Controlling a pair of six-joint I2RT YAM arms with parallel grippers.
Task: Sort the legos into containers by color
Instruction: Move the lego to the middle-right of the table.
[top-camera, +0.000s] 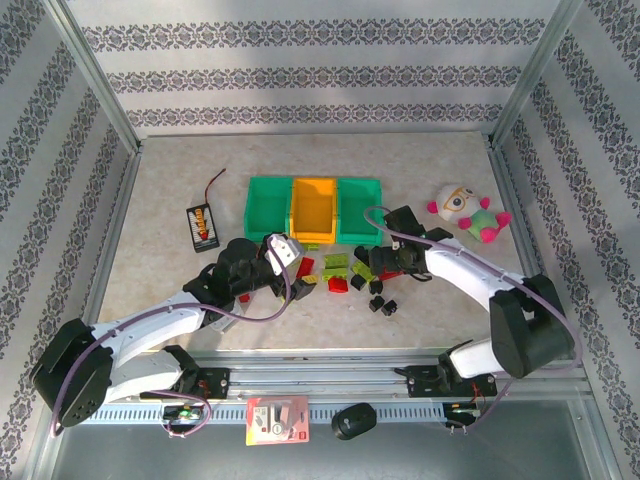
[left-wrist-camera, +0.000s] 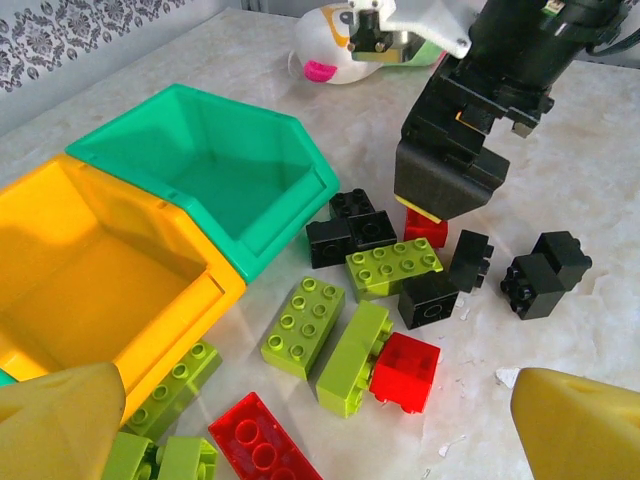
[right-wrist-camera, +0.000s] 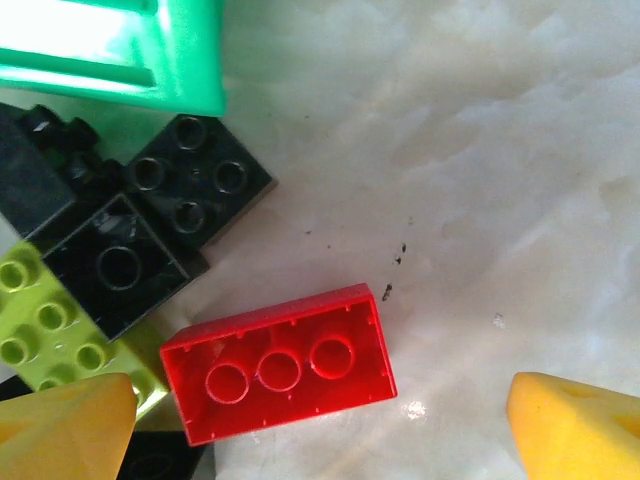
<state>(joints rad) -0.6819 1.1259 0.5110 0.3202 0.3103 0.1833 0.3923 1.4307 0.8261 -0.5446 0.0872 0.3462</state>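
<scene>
The right pincer (right-wrist-camera: 320, 432) stands wide open over the bench (right-wrist-camera: 500, 150), its yellow fingertips (right-wrist-camera: 65, 430) low at either side of the wrist view. A red lego (right-wrist-camera: 280, 362) lies hollow side up between them. It is nearer the fingertip on the picture's left and touched by neither. Just beyond it sit three black legos (right-wrist-camera: 195, 180) and a lime lego (right-wrist-camera: 50, 330), with a corner of the teal container (right-wrist-camera: 150, 50) behind.

The left pincer (left-wrist-camera: 320, 430) is likewise spread apart and holds nothing. Ahead of it lie lime bricks (left-wrist-camera: 305, 325), a small red brick (left-wrist-camera: 405, 372) and a black cluster (left-wrist-camera: 350, 235). The orange container (left-wrist-camera: 100, 260) stands to the left, touching the teal one.

From above, the containers (top-camera: 268, 226) form a row at mid bench, teal, orange, teal. The legos (top-camera: 337, 263) are scattered just in front of them, with the right pincer down among them and the left raised above them.
</scene>
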